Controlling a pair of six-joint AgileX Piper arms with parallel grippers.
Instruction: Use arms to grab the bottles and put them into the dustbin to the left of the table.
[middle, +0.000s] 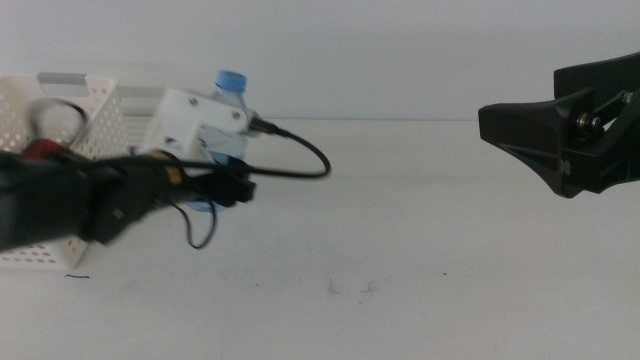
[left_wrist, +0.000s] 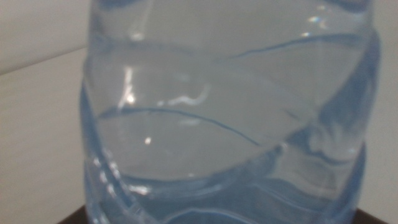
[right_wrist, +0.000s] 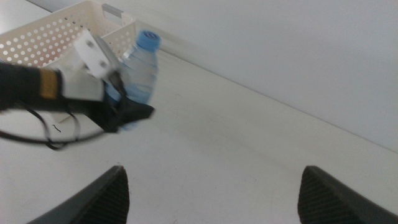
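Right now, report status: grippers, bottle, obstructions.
Left gripper shut on water bottle, upright beside the dustbin. Right gripper open, waiting over the table at right. Nothing seen blocking the way to the dustbin.

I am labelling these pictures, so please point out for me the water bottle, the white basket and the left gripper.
water bottle (right_wrist: 142, 68), right wrist view, on its clear body below the blue cap.
white basket (middle: 88, 112), middle view, on its perforated side wall.
left gripper (right_wrist: 127, 114), right wrist view, at the dark jaws closed on the bottle.
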